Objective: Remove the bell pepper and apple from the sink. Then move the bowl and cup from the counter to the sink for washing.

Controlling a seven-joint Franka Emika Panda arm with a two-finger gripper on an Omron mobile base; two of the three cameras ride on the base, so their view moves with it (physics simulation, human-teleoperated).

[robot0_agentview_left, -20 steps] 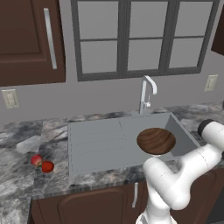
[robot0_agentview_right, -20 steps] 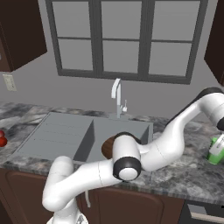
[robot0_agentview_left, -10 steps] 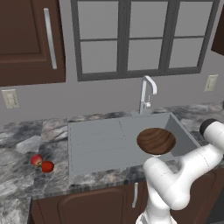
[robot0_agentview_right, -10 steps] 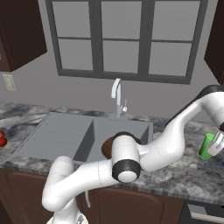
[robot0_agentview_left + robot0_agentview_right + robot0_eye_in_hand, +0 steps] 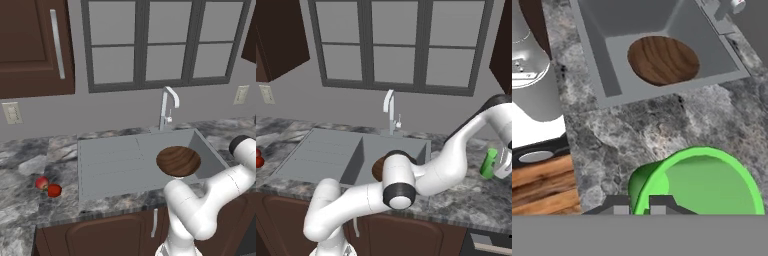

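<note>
The green cup (image 5: 487, 162) hangs tilted just over the counter (image 5: 456, 200), right of the sink (image 5: 316, 155). My gripper (image 5: 500, 165) is shut on its rim. In the hand view the cup (image 5: 697, 185) fills the lower right, with my gripper (image 5: 639, 206) clamped over its near rim and its mouth facing the camera. The brown wooden bowl (image 5: 178, 161) lies in the sink basin (image 5: 110, 160), and appears as the bowl (image 5: 663, 60) in the hand view. The apple (image 5: 42, 183) and bell pepper (image 5: 54, 190) lie side by side on the counter left of the sink.
A curved chrome faucet (image 5: 167, 105) stands behind the basin. My white arm (image 5: 421, 175) arches across the counter's front edge, from the sink over to the cup. Windows and dark wall cabinets (image 5: 30, 45) are above.
The cup has come up off the counter in my gripper, tipped over and shifted a little left toward the sink. The bowl and the fruits have not moved.
</note>
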